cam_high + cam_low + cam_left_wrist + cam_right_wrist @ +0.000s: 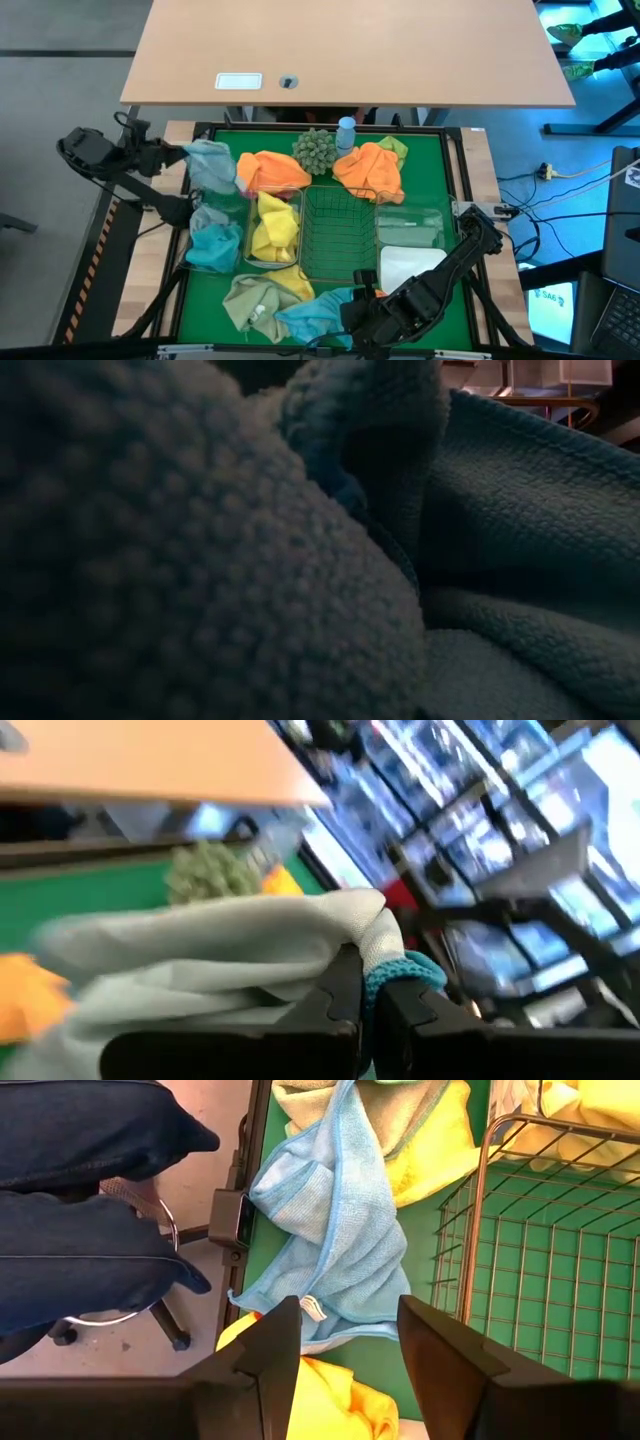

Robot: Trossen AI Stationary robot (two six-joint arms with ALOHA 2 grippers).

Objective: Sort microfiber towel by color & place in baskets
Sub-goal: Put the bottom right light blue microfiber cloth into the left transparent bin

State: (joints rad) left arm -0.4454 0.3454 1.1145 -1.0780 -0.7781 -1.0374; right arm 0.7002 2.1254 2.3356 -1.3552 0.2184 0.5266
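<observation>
We can read no text, brand, number or sign in any view. The white card [238, 82] on the tan tabletop [400, 50], upper left of the high view, shows no legible writing. The screen [553, 305] at the lower right edge shows marks too small for us to read, and the small tag [313, 1309] on the blue towel [335, 1230] looks blank

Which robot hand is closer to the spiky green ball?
The left one. The left gripper, shut on a pale grey-blue towel, is well to the left of the spiky ball at the mat's far end. The right gripper is open, at the near edge over a light blue towel.
</observation>
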